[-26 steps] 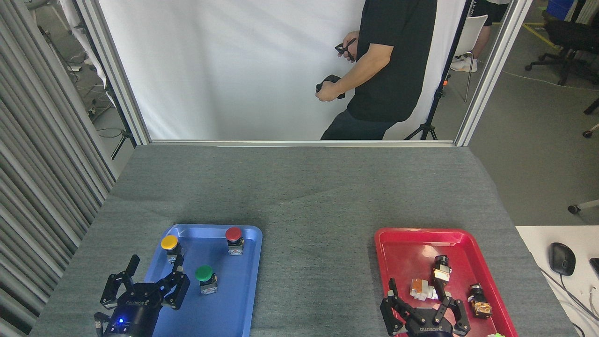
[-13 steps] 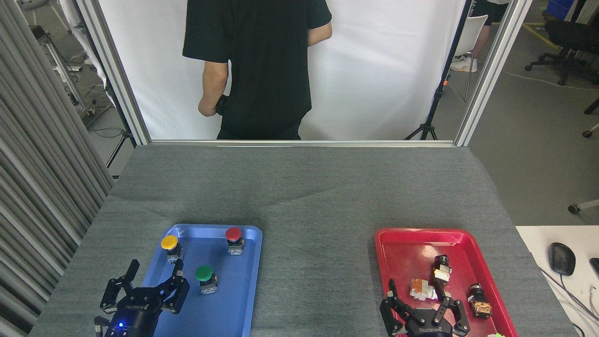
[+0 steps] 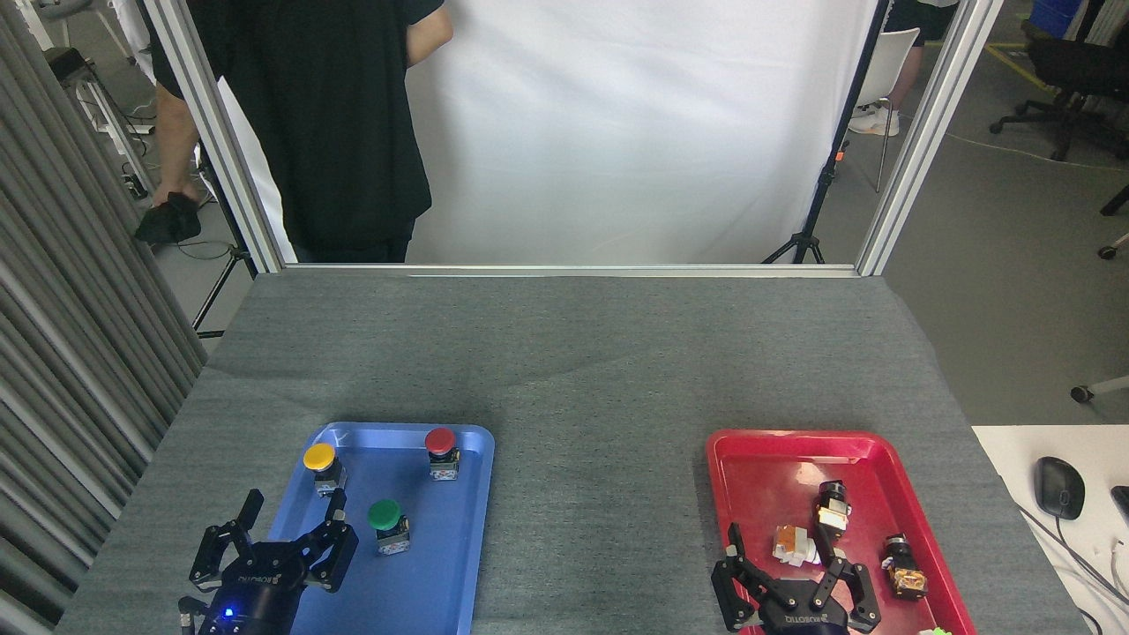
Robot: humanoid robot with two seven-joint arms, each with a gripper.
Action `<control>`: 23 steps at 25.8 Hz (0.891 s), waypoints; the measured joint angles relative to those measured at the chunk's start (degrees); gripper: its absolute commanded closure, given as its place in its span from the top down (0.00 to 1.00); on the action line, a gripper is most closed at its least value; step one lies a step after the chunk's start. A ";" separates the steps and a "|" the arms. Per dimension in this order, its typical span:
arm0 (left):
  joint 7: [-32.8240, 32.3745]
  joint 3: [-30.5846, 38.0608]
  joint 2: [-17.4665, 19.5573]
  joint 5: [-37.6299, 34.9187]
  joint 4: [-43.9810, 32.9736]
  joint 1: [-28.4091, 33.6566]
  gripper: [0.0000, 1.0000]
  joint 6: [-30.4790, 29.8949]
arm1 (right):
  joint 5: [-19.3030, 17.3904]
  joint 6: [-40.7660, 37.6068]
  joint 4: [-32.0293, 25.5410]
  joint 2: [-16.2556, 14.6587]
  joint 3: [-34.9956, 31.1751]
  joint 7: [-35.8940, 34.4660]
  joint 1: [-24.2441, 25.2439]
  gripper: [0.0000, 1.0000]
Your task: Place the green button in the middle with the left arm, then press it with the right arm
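Left gripper [image 3: 265, 551], fingers spread apart, is held at lower left beside the green button [image 3: 385, 517] in the blue tray [image 3: 441, 573], presumably for grasping, while right gripper [image 3: 794, 582] is likewise kept spread.

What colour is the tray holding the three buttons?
Blue tray; clearest in the head view.

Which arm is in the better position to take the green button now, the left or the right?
Left. The left gripper is open just beside the green button in the blue tray. The right gripper is over the red tray, across the bare cloth.
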 measured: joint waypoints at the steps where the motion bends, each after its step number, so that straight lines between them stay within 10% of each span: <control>1: 0.00 -0.01 0.00 0.00 0.00 0.00 0.99 -0.04 | 0.00 -0.06 -0.09 0.03 -0.01 0.05 -0.02 1.00; 23: -0.17 0.01 0.08 0.00 -0.15 0.17 0.99 -0.24 | 0.89 0.04 -0.75 1.50 0.24 -0.30 0.04 1.00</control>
